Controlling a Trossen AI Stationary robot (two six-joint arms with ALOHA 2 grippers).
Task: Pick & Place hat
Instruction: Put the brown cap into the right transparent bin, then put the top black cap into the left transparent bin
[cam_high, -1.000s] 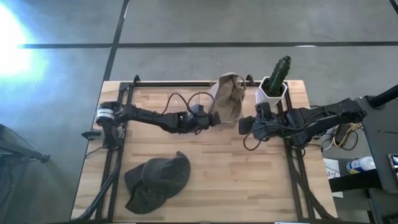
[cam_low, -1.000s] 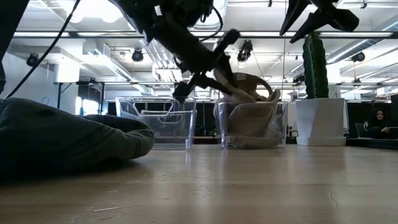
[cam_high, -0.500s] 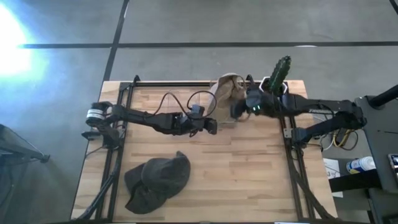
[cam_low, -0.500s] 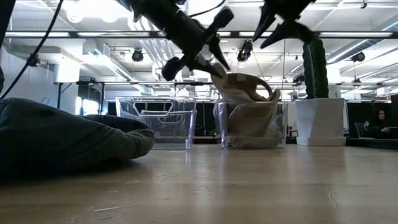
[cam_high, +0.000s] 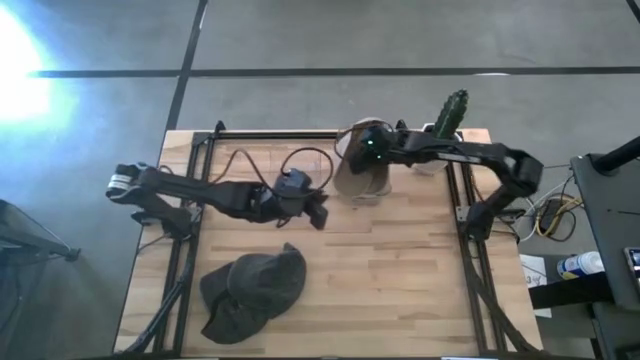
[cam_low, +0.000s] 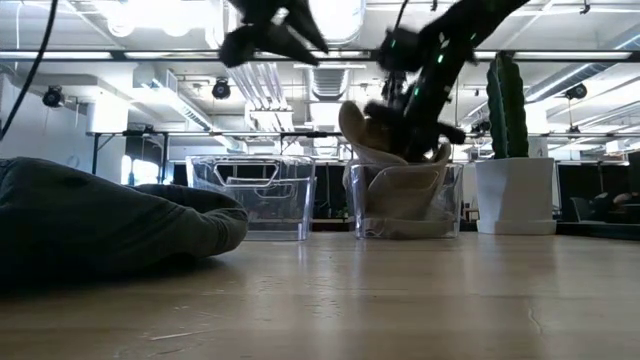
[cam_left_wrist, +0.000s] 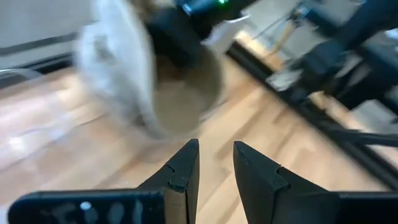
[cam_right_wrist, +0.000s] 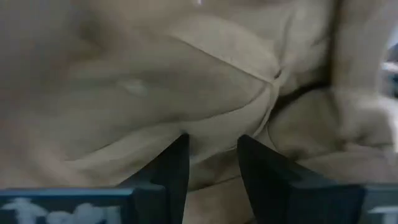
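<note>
The tan hat (cam_high: 352, 172), crumpled and soft, sits in a clear bin (cam_low: 404, 200) at the worktop's (cam_high: 400, 270) far edge. The right end effector (cam_high: 372, 150) presses into it, fingers parted; the left end effector (cam_high: 318, 210) hovers nearby, parted, empty.

Tan hat (cam_high: 358, 172): light beige, soft fabric, crumpled. Sits in a clear bin (cam_low: 404, 200) at the far edge of the table (cam_high: 400, 280), just beside the white cactus pot (cam_low: 515, 195). Crown bunched down inside the bin; brim or a fold stands up above the rim, tilted. Seams and folds fill the right wrist view.

Dark hat (cam_high: 252, 290): grey-green, floppy, lying slumped and flattened on bare table near the front left corner, well apart from the bin. Brim points away from the table's middle. Nothing touching it.
</note>
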